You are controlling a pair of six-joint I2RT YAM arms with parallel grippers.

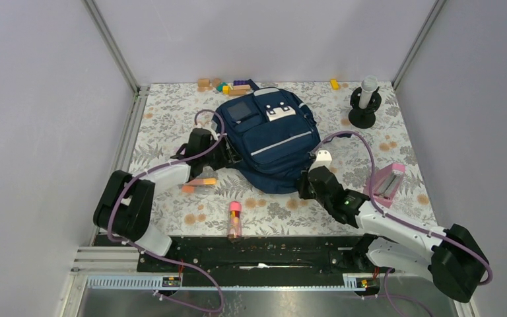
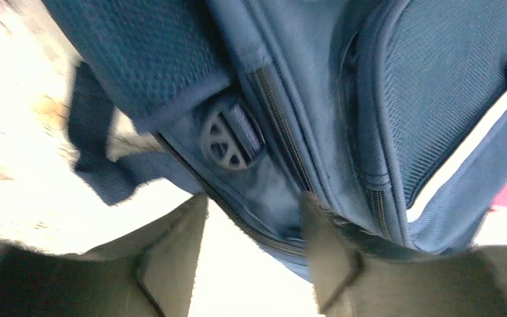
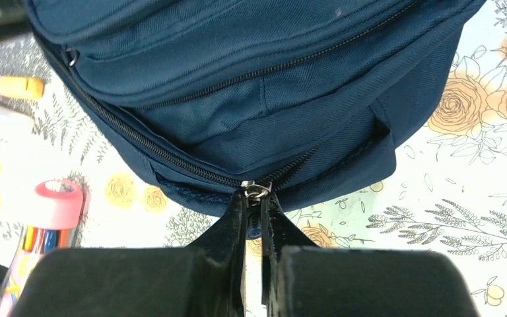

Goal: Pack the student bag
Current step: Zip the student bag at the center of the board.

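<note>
Two arms at the student bag (image 1: pixel 270 139), one pinching, one parted.

The right gripper (image 3: pixel 256 201) has its fingers pressed together on the zipper pull (image 3: pixel 256 190) at the bag's near edge. The left gripper (image 2: pixel 254 211) stands with its fingers apart, the zip seam on the bag's left side running between them, near a round plastic buckle (image 2: pixel 228 140). The navy bag lies flat mid-way across the flowered table (image 1: pixel 171 112), front pockets up. A pink-capped tube (image 1: pixel 235 218) lies nearer the arm bases; coloured blocks (image 1: pixel 228 86) sit along the far edge.
</note>
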